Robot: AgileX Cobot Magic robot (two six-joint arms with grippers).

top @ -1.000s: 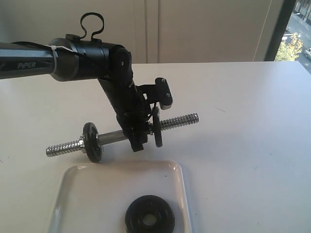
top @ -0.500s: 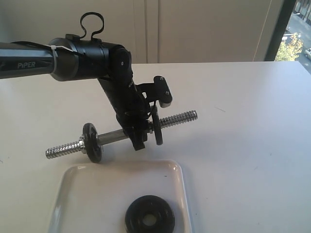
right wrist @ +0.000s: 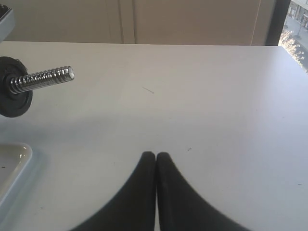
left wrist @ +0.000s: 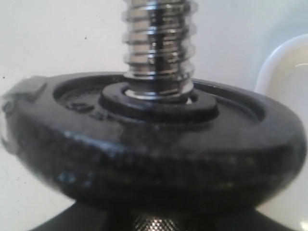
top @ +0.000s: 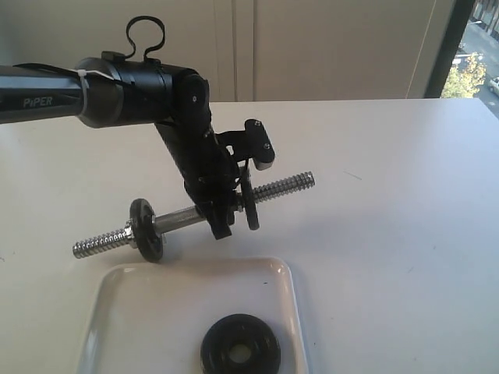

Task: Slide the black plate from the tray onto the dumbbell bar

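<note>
The chrome dumbbell bar (top: 183,217) lies across the table, raised at its right threaded end (top: 285,187). A black plate (top: 250,206) stands upright on that end, with the thread passing through its centre hole. My left gripper (top: 236,210) is shut on the bar's handle beside this plate from above. In the left wrist view the plate (left wrist: 159,159) fills the picture around the thread (left wrist: 159,43) and hides the fingers. A second disc (top: 146,231) sits on the bar's left part. A third disc (top: 240,352) lies flat in the white tray (top: 293,312). My right gripper (right wrist: 156,157) is shut on nothing, over bare table.
The tray's corner (right wrist: 12,163) and the bar's threaded tip (right wrist: 45,77) show at one side of the right wrist view. The white table (top: 390,202) runs to a wall and a window (top: 468,54) at the back right.
My left gripper has risen slightly with the plate. The bar's right end has risen a little.
</note>
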